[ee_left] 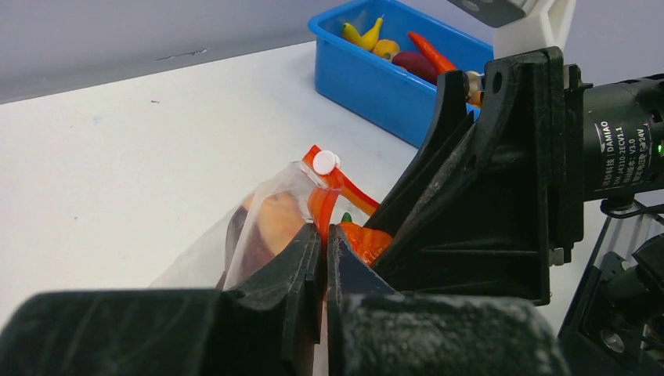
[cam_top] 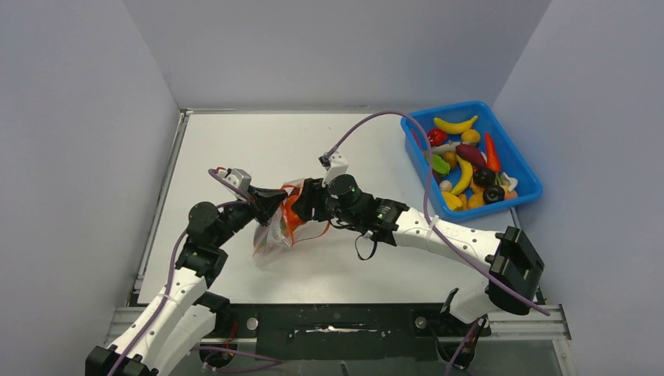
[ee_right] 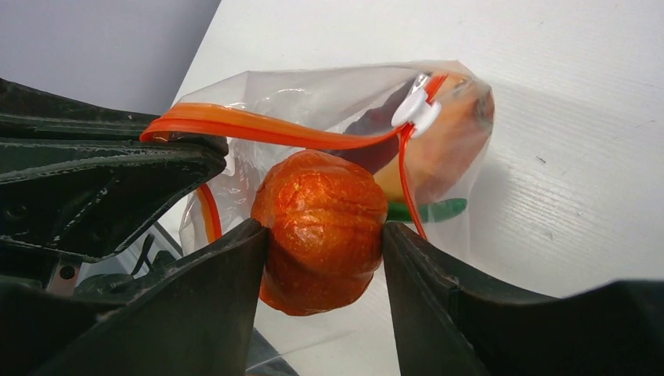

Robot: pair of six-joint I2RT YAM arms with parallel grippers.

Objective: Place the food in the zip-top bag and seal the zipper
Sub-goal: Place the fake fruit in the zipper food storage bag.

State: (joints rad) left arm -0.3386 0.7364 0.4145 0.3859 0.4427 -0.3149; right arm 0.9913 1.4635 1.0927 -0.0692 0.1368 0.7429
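Observation:
The zip-top bag point(cam_top: 274, 232) lies mid-table, its mouth held up. My left gripper point(ee_left: 325, 229) is shut on the red-orange zipper point(ee_left: 322, 202) below its white slider point(ee_left: 324, 162). In the right wrist view the zipper point(ee_right: 258, 129) arcs over the open mouth. My right gripper point(ee_right: 323, 235) is opening on a round orange-red tomato point(ee_right: 321, 223), its fingers touching both sides, right at the bag mouth. Inside the bag point(ee_right: 313, 90) I see a tan-orange piece point(ee_right: 450, 145), a dark purple piece point(ee_right: 368, 149) and a green piece point(ee_right: 434, 209).
A blue tray point(cam_top: 501, 205) at the back right holds several more toy fruits and vegetables, among them bananas point(cam_top: 456, 124) and a carrot point(cam_top: 491, 149). Grey walls close in the table on three sides. Purple cables run along both arms.

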